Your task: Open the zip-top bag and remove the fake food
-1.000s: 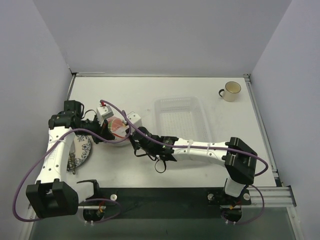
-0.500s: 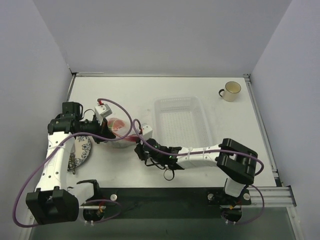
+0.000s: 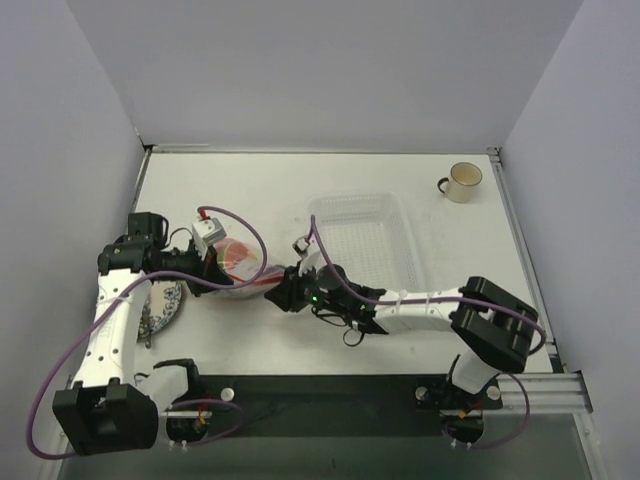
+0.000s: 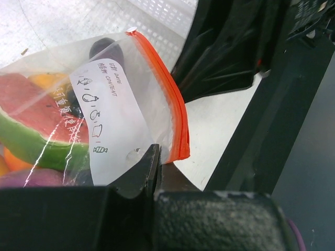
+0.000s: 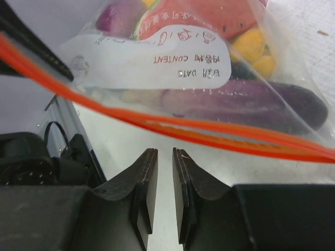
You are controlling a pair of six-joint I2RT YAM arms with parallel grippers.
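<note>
Top view: the right gripper [image 3: 283, 292] has backed off the zip-top bag [image 3: 238, 262], which sits at the bench's [image 3: 300, 180] left side, pinched by the left gripper [image 3: 212, 268].
Left wrist: the jaws are clenched on the bag's corner by the zip strip [image 4: 170, 104].
Right wrist: the jaws are slightly parted and empty, so the strip is released. The fake food [image 5: 235, 99] is inside the bag. A regrasp is likely needed.

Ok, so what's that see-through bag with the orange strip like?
The zip-top bag is clear crinkly plastic with an orange-red zip strip along its mouth and a white label. Inside show a purple eggplant, a red-and-green slice and yellow pieces. The left gripper pinches its corner; the right gripper sits beside the strip, jaws slightly apart, empty.
</note>
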